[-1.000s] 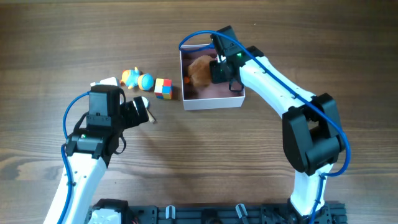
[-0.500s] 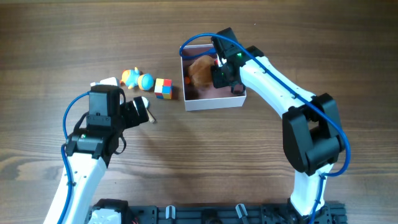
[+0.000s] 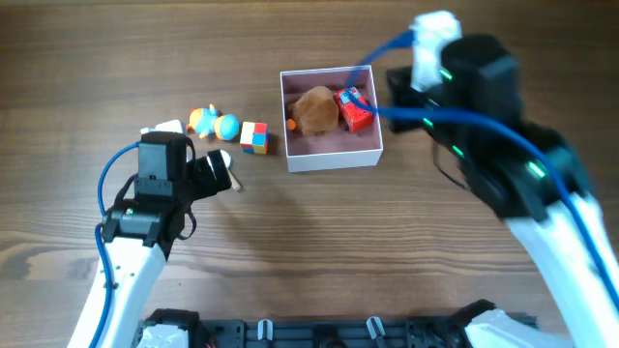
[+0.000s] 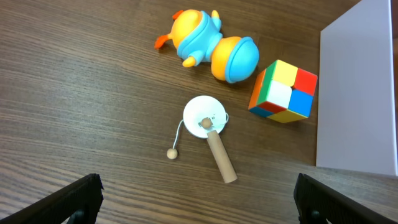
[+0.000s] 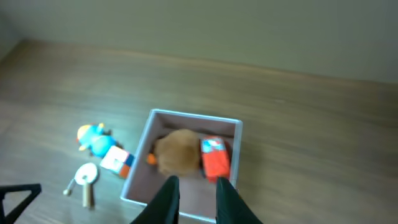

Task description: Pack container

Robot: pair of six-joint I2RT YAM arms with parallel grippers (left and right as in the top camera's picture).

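Observation:
The container (image 3: 334, 158) is a square white-walled box with a dusty-pink inside, at the table's middle back. It holds a brown plush (image 3: 314, 109) and a red box (image 3: 355, 108) side by side. My right gripper (image 5: 198, 186) is high above the container (image 5: 186, 116), slightly open and empty. The plush (image 5: 177, 152) and the red box (image 5: 215, 160) lie below it. My left gripper (image 4: 199, 202) is wide open and empty, low over the table left of the container's wall (image 4: 357, 93). It is just short of a white disc with a wooden handle (image 4: 208, 124).
A blue-and-orange duck toy (image 3: 213, 122) and a colour cube (image 3: 254, 136) lie left of the container, the disc toy (image 3: 224, 164) just below them. They also show in the left wrist view: duck (image 4: 208, 46), cube (image 4: 283, 91). A white item (image 3: 164, 127) sits by the left arm.
My right arm has risen out of the container, up and to the right, leaving the red box inside beside the plush. The left arm has not moved.

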